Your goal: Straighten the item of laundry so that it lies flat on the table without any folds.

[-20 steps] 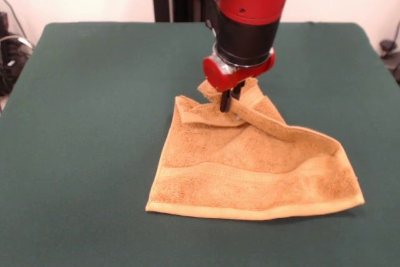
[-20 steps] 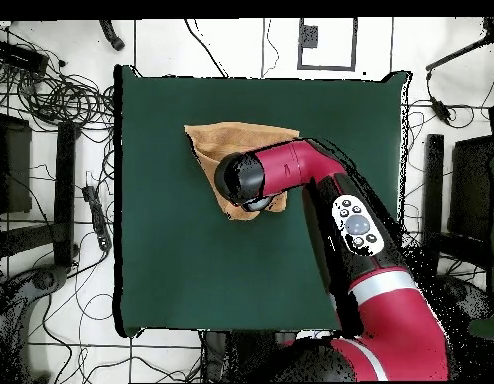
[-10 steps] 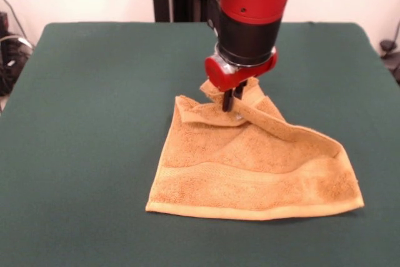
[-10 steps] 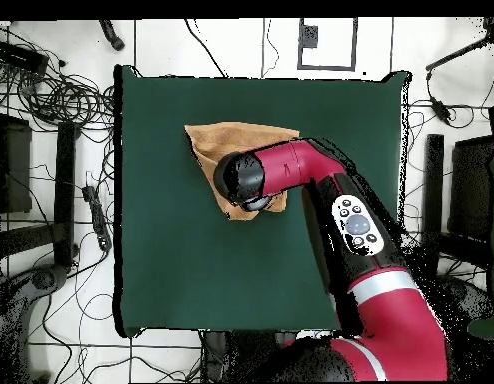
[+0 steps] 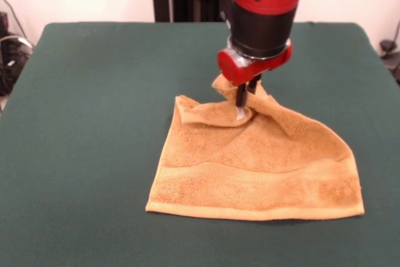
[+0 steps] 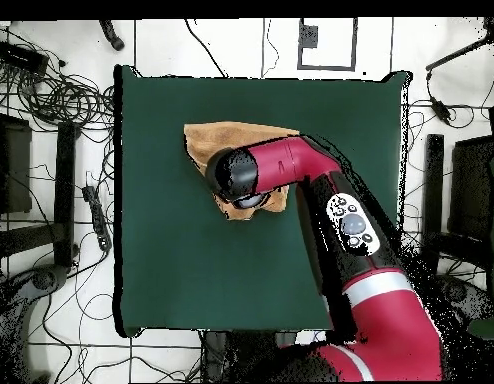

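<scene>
Towel partly spread, one far corner pinched and lifted by the claw.

The towel (image 5: 256,167) lies on the green table (image 5: 87,123), right of centre in the front view and in the nearer half; its near edge runs flat and straight, while the far side rises into a crumpled fold. The gripper (image 5: 241,105) stands with its thin fingers drawn narrow and closed on that raised fold of towel, the red wrist directly above. A second folded corner lies just left of the claw. In the overhead view the arm (image 6: 291,165) covers much of the towel (image 6: 226,135), so the cloth beneath cannot be judged there. Bare green cloth surrounds the towel on all sides. Cables (image 6: 51,90) and stands crowd the floor beyond the table's edges.
</scene>
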